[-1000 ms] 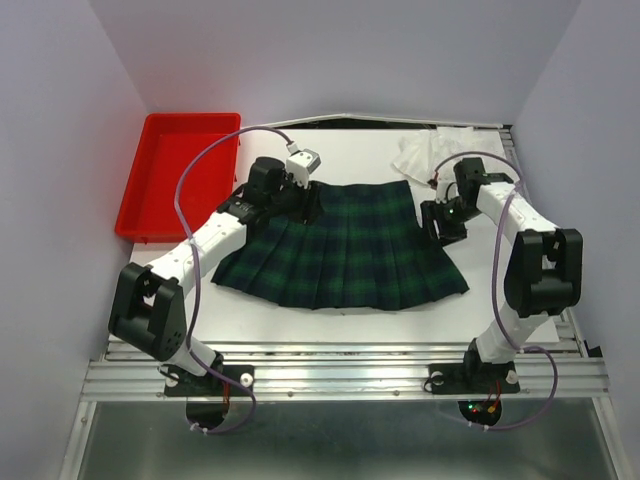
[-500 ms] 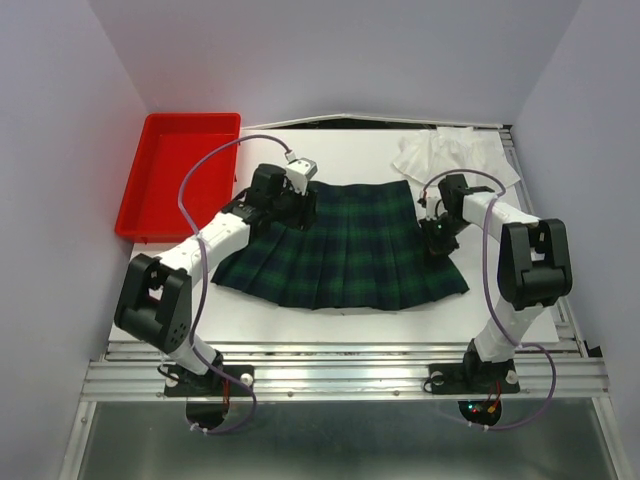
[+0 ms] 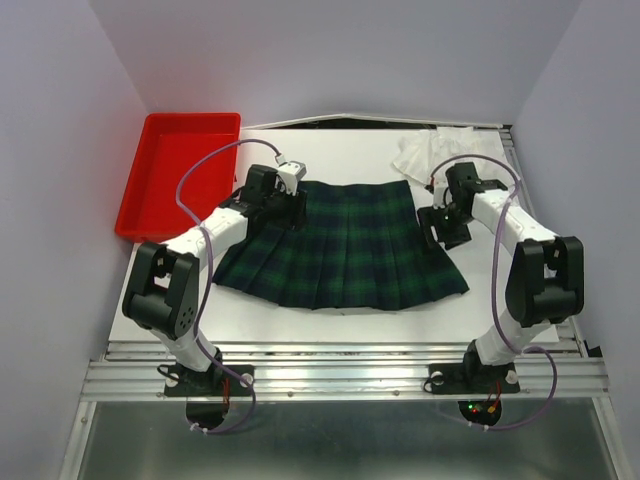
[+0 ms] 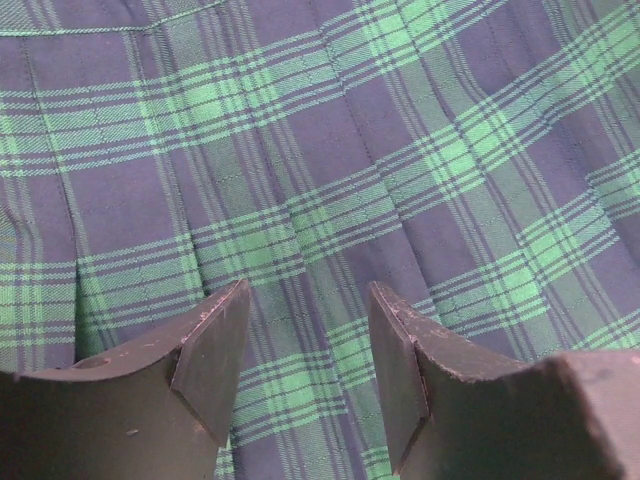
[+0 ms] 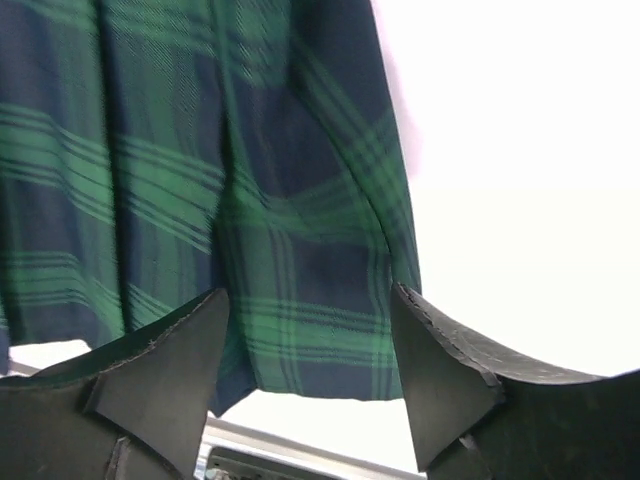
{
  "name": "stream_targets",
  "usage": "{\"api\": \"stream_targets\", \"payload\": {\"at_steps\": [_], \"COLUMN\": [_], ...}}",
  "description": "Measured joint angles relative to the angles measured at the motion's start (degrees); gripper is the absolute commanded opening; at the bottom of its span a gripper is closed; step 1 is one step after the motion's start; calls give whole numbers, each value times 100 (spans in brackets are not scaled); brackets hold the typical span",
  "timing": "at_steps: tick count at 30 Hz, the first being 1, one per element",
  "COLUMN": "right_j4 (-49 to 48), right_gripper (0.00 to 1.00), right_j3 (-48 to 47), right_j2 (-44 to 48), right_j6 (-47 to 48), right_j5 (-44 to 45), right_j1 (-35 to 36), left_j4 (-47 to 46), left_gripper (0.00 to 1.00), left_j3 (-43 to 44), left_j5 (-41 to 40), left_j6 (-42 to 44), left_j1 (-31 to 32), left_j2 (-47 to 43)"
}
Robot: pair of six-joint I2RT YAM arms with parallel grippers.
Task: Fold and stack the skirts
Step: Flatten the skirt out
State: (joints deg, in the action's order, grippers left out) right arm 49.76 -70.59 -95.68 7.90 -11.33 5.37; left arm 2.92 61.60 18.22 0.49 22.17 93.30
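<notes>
The dark green and navy tartan skirt (image 3: 345, 245) lies spread flat mid-table, waistband toward the back. My left gripper (image 3: 288, 207) is open over the skirt's back left corner; in the left wrist view its jaws (image 4: 308, 300) stand apart just above the pleats (image 4: 330, 160), holding nothing. My right gripper (image 3: 438, 228) is open at the skirt's right side edge; in the right wrist view (image 5: 310, 300) the skirt's edge (image 5: 300, 250) lies between and below the spread jaws. The white garment (image 3: 432, 150) lies crumpled at the back right.
A red plastic tray (image 3: 150, 215) stands at the back left, beside the left arm. Grey walls close in on three sides. A metal rail (image 3: 340, 375) runs along the near table edge by the arm bases.
My left gripper has shifted slightly left along the skirt's back edge. My right gripper went in to the skirt's right edge and has drawn slightly back. The skirt has not moved.
</notes>
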Motion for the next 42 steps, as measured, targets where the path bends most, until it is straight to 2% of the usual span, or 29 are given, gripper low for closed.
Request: {"api": "stream_targets", "payload": {"at_steps": [6,7,9,10,11,14,24,31,33,37,39,40,41,42], "right_j4": [-42,-81,-149,-208,-225,-236,234,577,573,535,560,555,533,522], "right_gripper": [60,49,35,20,12,1,1,1,1,1,8,39,39,63], "right_j3": [592,678,798,859,876,872,227,-280,-138,472,595,599,599,597], "right_j2": [-72,-151,-275,-330,-365,-369,-20,529,546,393,214,142,120,111], "right_j6": [-4,0,24,37,24,26,120,63,-59,-238,-348,-431,-468,-590], "right_j5": [107,114,146,155,201,188,-378,-2098,-2651,-3171,-3187,-3156,-3123,-3023], "right_j1": [0,0,0,0,0,-4,0,0,0,-39,-127,-214,-280,-391], "left_j4": [-2,-2,-4,-2,-2,-4,-7,35,76,149,184,212,256,295], "left_gripper": [61,61,61,61,61,61,60,59,59,59,59,59,60,61], "left_j3": [0,0,0,0,0,0,-11,-11,-11,-11,-11,-11,-11,-11], "left_j5": [57,59,61,63,63,63,37,15,-2,-35,-63,-79,-94,-120], "left_j6": [-2,-2,-4,-9,-9,-83,-151,-160,-157,-142,-90,-55,-28,0], "left_j1": [24,24,24,24,24,24,24,24,24,20,15,13,9,7], "left_j2": [7,9,35,57,72,129,269,393,396,393,378,358,326,293]}}
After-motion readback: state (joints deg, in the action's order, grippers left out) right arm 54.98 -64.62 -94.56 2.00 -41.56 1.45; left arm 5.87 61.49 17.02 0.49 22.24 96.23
